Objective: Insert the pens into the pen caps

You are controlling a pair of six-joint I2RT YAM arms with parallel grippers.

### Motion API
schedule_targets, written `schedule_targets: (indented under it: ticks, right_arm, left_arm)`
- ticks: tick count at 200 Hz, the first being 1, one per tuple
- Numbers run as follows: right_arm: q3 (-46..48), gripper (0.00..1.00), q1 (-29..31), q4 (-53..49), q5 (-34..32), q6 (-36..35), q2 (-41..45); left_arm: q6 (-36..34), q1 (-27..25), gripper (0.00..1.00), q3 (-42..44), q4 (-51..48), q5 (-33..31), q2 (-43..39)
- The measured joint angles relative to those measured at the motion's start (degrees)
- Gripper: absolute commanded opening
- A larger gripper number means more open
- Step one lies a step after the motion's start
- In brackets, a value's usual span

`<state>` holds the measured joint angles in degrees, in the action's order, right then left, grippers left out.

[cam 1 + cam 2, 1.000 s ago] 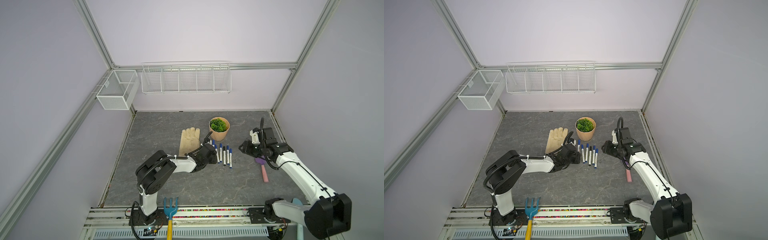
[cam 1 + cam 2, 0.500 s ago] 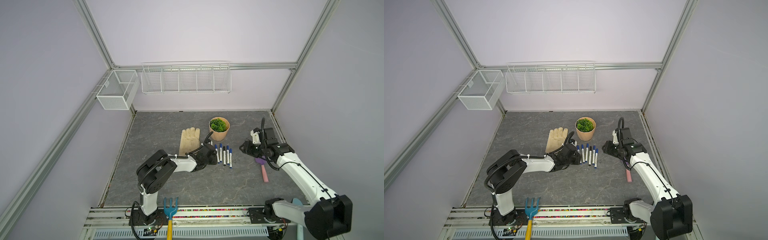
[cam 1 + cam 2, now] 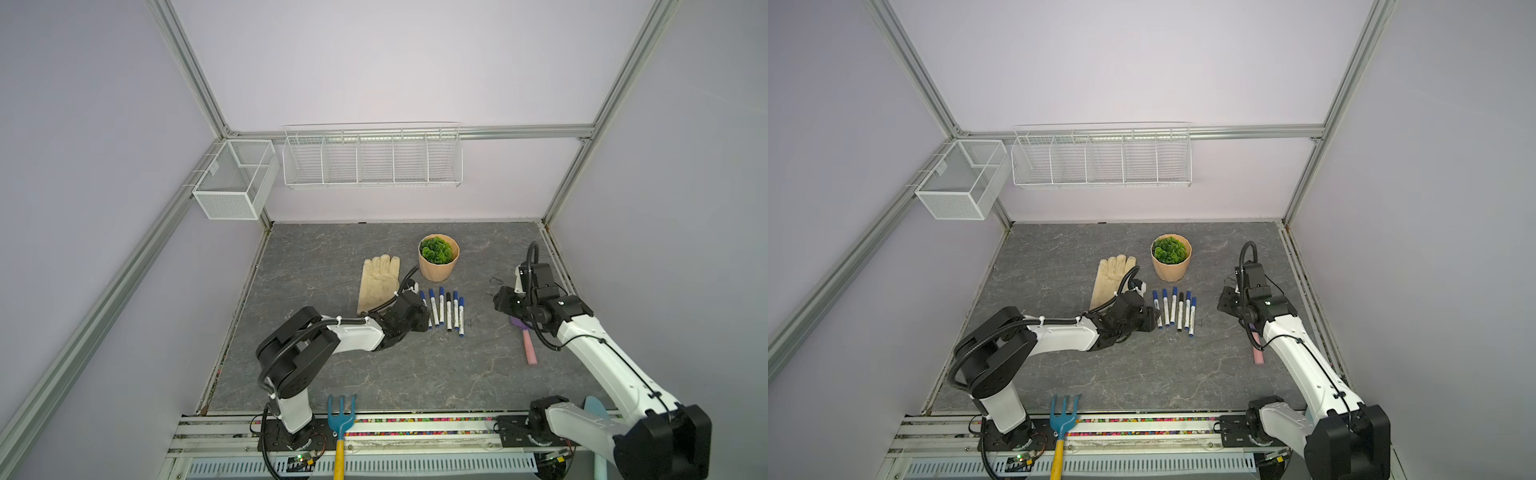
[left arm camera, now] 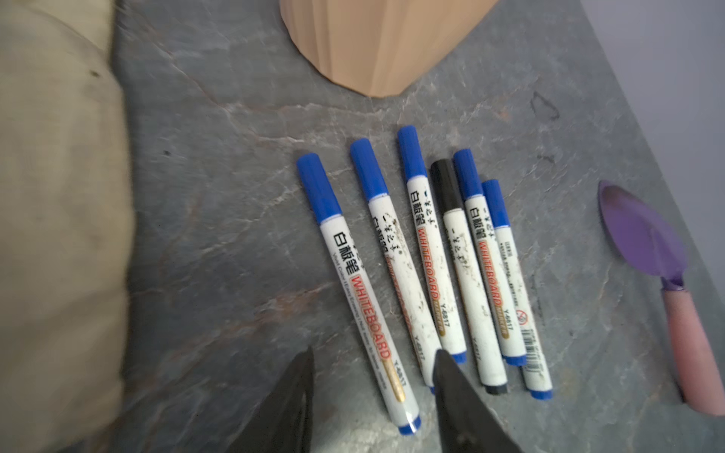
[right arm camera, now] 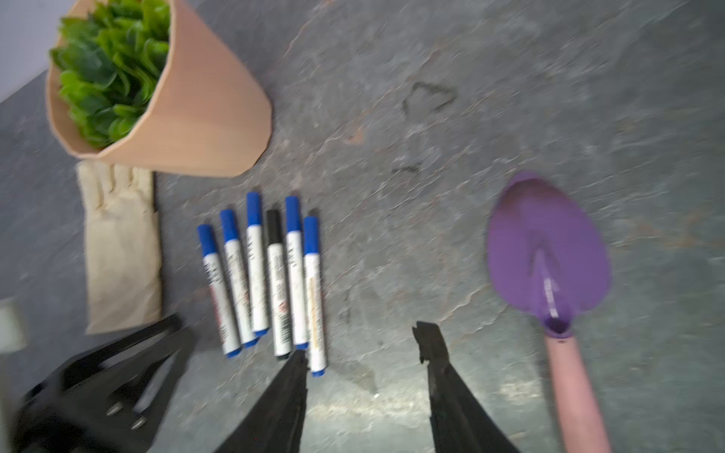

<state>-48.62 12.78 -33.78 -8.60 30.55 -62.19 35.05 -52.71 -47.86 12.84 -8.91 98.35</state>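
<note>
Several white pens lie side by side on the grey table, each with a cap on its far end. Most of the pen caps are blue; one is black. My left gripper is open and low over the near end of the row's leftmost pen, which lies between its fingers untouched. Right of the row, my right gripper hangs open over bare table with nothing in it; its one finger leaves the near ends of the pens in sight.
A potted plant stands just behind the pens, and a beige glove lies to their left. A purple trowel with a pink handle lies under the right arm. A blue fork rests at the front edge. Wire baskets hang on the wall.
My left gripper's jaws have opened around the leftmost pen, which now lies on the table in the row. The right arm has hardly moved.
</note>
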Motion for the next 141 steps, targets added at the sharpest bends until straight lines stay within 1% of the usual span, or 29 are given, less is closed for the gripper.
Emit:
schedule_targets:
  ticks: [18,27,30,33,38,52,61,76,79,83,85,89,111,141]
  right_arm:
    - [3.3,0.55,0.0,3.7,-8.3,0.1,3.7]
    - [5.5,0.57,0.1,6.8,-12.9,0.0,5.6]
    - [6.4,0.6,0.1,8.2,-14.5,-0.1,6.2]
    - [7.3,0.65,0.2,9.5,-16.1,-0.5,6.8]
    - [9.0,0.71,0.3,12.1,-18.9,-1.2,7.8]
    - [13.5,0.77,1.0,18.7,-25.8,-4.6,9.2]
    - [15.4,0.78,1.3,22.1,-29.8,-6.8,8.5]
    - [16.6,0.79,1.4,26.5,-35.4,-9.6,5.3]
    - [16.6,0.8,1.4,27.2,-36.3,-10.1,4.6]
    - [16.7,0.8,1.4,28.4,-37.3,-10.5,3.5]
    - [16.8,0.8,1.4,29.0,-37.9,-10.8,3.0]
    - [16.9,0.8,1.4,30.1,-38.6,-11.1,1.9]
    - [17.6,0.81,1.6,37.1,-42.9,-13.0,-5.2]
    - [17.4,0.82,1.8,44.5,-46.4,-15.8,-17.4]
  left_arm:
    - [-2.4,0.0,0.53,1.8,-0.1,-6.1,-6.5]
    - [-3.8,0.1,0.55,2.2,-0.6,-10.7,-10.2]
    - [-4.2,0.2,0.55,2.3,-0.7,-12.0,-11.2]
    - [-4.4,0.2,0.55,2.4,-0.9,-13.2,-12.2]
    - [-5.3,0.6,0.56,2.5,-1.2,-15.7,-14.2]
    - [-7.6,2.3,0.6,2.8,-2.2,-21.7,-18.9]
    - [-9.1,4.1,0.62,3.0,-3.0,-25.3,-21.5]
    - [-11.6,8.4,0.79,3.5,-5.0,-30.6,-25.0]
    - [-11.4,9.1,0.85,3.7,-5.2,-31.4,-25.5]
    - [-12.5,10.4,0.97,3.9,-5.7,-32.7,-26.1]
    - [-12.2,11.0,1.0,3.9,-5.9,-33.2,-26.3]
    - [-13.3,12.3,0.99,4.2,-6.4,-34.4,-26.8]
    - [-14.6,18.3,0.99,6.5,-7.6,-40.0,-27.7]
    - [-14.9,24.5,0.99,10.8,-9.4,-45.6,-27.5]
